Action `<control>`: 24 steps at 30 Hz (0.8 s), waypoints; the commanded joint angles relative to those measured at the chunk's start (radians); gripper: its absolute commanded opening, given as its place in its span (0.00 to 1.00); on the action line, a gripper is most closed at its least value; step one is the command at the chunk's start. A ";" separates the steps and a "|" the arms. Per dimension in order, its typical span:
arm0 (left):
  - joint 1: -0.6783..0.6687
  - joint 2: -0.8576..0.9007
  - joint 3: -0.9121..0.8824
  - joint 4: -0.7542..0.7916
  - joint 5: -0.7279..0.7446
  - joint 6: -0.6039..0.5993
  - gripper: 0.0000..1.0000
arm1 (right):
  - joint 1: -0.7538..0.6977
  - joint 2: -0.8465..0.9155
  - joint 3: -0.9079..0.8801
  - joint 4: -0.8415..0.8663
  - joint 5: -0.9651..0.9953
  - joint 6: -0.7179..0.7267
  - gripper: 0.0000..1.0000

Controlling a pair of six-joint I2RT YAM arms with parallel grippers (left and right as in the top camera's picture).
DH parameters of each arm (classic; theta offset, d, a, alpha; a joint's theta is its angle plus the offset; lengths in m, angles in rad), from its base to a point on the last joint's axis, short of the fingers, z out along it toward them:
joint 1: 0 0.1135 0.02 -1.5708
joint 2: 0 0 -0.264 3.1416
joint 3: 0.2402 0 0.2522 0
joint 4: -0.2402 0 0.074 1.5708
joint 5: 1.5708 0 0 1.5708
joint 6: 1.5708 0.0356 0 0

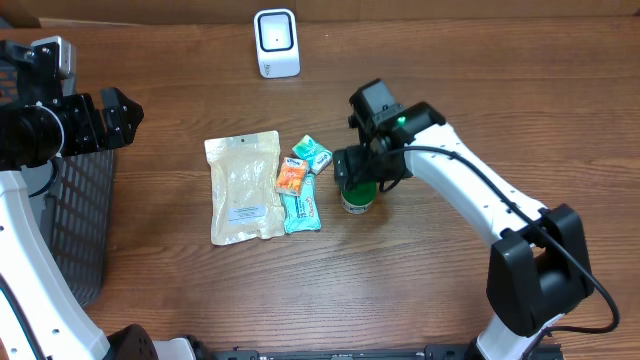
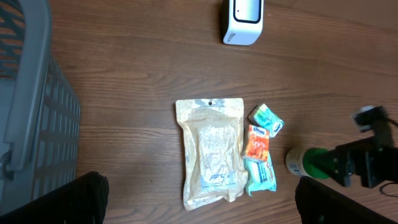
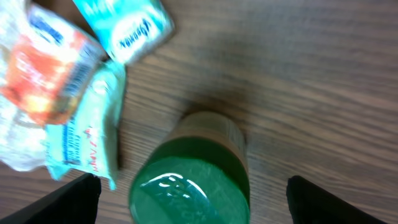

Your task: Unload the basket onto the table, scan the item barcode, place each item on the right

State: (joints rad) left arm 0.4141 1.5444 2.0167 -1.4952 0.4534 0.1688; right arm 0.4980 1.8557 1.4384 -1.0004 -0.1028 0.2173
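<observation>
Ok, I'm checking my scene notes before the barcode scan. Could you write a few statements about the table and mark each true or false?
1. The right gripper is over the green-lidded jar, jaws spread. True.
2. The white scanner lies inside the basket. False: it stands on the table at the far edge, away from the basket.
3. The clear pouch lies left of the orange packet. True.
4. The left gripper holds a teal packet. False: it is open and empty, up beside the basket.
</observation>
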 commanded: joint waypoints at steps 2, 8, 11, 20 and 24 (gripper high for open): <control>0.002 -0.021 0.006 0.003 0.014 0.026 0.99 | 0.004 0.004 -0.084 0.050 -0.003 -0.009 0.87; 0.002 -0.021 0.006 0.003 0.014 0.026 0.99 | 0.004 0.004 -0.117 0.089 -0.004 -0.009 0.58; 0.002 -0.021 0.006 0.003 0.014 0.026 1.00 | 0.004 0.004 -0.117 0.101 -0.004 -0.005 0.55; 0.002 -0.021 0.006 0.003 0.014 0.026 0.99 | 0.004 -0.024 -0.017 0.024 -0.120 -0.002 0.48; 0.002 -0.021 0.006 0.003 0.014 0.026 1.00 | 0.004 -0.072 0.055 -0.030 -0.127 -0.002 0.48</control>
State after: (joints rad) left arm 0.4141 1.5444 2.0167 -1.4952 0.4530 0.1688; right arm 0.4992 1.8557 1.4067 -1.0229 -0.1864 0.2096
